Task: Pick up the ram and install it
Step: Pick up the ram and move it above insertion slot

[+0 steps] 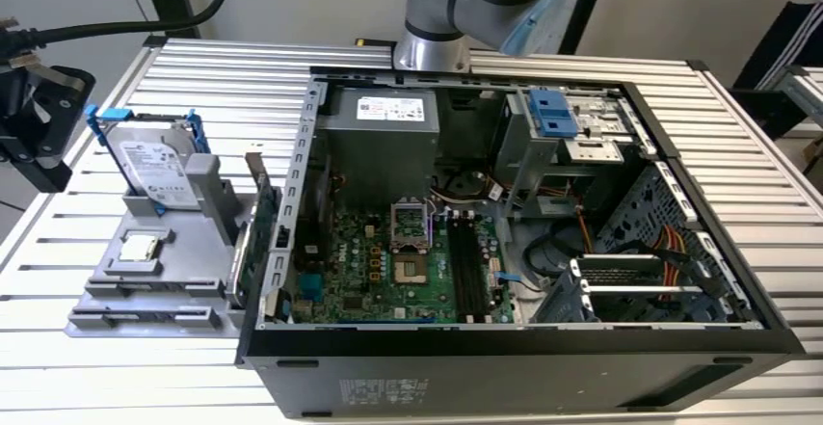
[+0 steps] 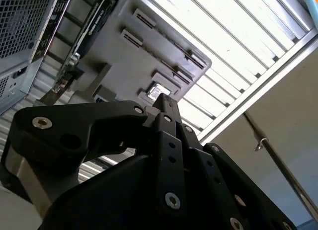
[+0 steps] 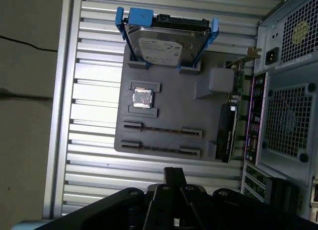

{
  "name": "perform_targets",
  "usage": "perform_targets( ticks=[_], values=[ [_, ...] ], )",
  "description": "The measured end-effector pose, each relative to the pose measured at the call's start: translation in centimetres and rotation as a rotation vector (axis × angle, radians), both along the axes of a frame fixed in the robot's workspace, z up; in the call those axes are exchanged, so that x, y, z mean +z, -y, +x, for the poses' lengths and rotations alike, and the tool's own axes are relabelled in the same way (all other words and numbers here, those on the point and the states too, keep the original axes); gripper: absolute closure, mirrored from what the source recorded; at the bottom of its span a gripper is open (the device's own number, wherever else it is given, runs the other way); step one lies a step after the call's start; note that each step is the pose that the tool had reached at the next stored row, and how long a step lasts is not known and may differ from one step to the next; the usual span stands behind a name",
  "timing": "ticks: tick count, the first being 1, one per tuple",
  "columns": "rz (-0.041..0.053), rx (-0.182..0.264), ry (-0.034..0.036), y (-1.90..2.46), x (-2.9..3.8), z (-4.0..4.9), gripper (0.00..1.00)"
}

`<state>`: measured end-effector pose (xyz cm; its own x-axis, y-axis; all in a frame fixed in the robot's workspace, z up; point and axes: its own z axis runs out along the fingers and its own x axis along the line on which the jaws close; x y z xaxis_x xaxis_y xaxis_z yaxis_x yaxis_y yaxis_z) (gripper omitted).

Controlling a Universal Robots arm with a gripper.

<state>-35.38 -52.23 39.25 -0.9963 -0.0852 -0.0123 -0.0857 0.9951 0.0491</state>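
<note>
My black gripper (image 1: pixel 49 107) hangs at the exterior view's left, beyond the table's edge and to the side of the grey parts holder (image 1: pixel 180 276). In both wrist views its fingers (image 3: pixel 174 173) (image 2: pixel 163 103) lie together, with nothing visible between them. They point toward the holder (image 3: pixel 169 101), whose two long slots (image 3: pixel 161 130) each show a thin dark line. These lines are the ram sticks; I can pick out none in the dark memory slots (image 1: pixel 469 271) of the motherboard (image 1: pixel 373 271) inside the open computer case (image 1: pixel 515 348).
On the holder a silver hard drive in a blue frame (image 1: pixel 148 160) stands upright. A processor chip (image 1: pixel 139 247) lies flat, and a green card with a metal bracket (image 1: pixel 261 223) stands against the case. The arm's base (image 1: pixel 444 20) rises behind the case.
</note>
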Motion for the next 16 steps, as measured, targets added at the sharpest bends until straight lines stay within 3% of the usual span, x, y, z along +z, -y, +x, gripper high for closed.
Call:
perform_targets(
  ticks=[6,16],
  values=[
    [-0.0001,0.025,-0.0001,0.00,0.01,-0.02,1.00],
    [0.0001,0.197,0.0001,0.00,-0.01,-0.02,1.00]
  ],
)
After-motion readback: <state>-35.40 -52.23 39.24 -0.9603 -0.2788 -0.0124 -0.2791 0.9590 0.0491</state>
